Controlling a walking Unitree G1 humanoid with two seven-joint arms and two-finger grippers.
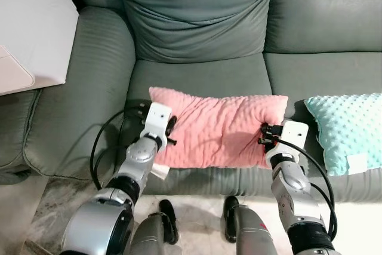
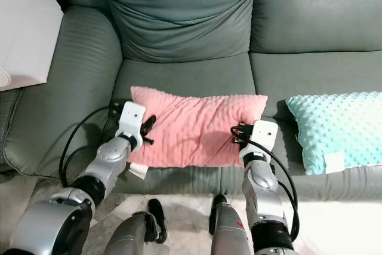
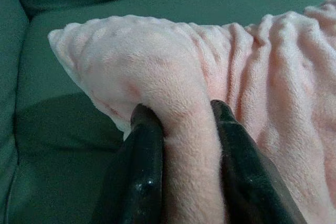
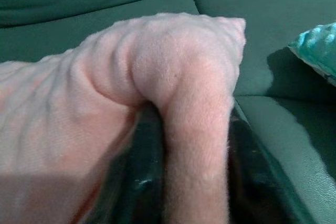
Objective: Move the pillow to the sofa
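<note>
1. While my left pincer (image 3: 186,166) was clamped on the pink pillow (image 1: 221,129), its two black fingers (image 3: 139,177) pinched a fold of plush fabric at the pillow's left end.
2. My right pincer (image 4: 191,177) was likewise closed on the pillow's right end, a ridge of pink fabric squeezed between its dark fingers (image 4: 142,171).
3. Between the two grips the pillow stretched crosswise, wrinkled along its length, over the front part of the sofa's seat cushion (image 1: 197,76); I could not tell whether it rested fully on the seat or was partly lifted.
4. Behind it stood the grey-green sofa (image 1: 89,76) with a loose back cushion (image 1: 191,16) leaning against the backrest.
5. To my right, a mint-coloured dotted pillow (image 1: 349,129) lay on the neighbouring seat, near the pink one but apart from it.
6. To my left, beyond the sofa's padded armrest, a white piece of furniture (image 1: 30,22) stood.
7. Black cables looped from both of my silver forearms.
</note>
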